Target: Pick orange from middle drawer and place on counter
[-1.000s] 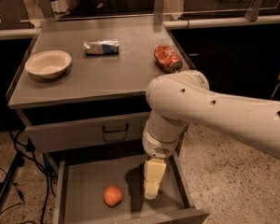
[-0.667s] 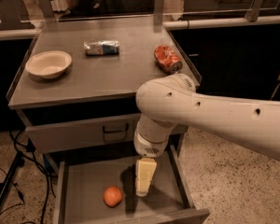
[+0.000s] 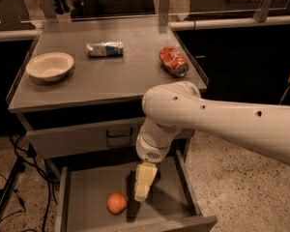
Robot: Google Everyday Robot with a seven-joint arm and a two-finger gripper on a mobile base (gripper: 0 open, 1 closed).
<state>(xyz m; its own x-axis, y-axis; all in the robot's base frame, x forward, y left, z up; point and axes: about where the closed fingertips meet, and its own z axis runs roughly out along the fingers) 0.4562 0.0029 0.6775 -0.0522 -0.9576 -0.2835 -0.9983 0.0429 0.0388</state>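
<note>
The small round orange fruit is seen on the floor of the open, shallow grey metal middle drawer. The cream-coloured gripper is held just beside it (whether spread or closed cannot be told).

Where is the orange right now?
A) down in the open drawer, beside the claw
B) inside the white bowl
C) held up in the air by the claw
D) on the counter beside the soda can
A: the orange lies on the floor of the open middle drawer, and the claw hangs down into the drawer close beside it, not holding it.
</note>
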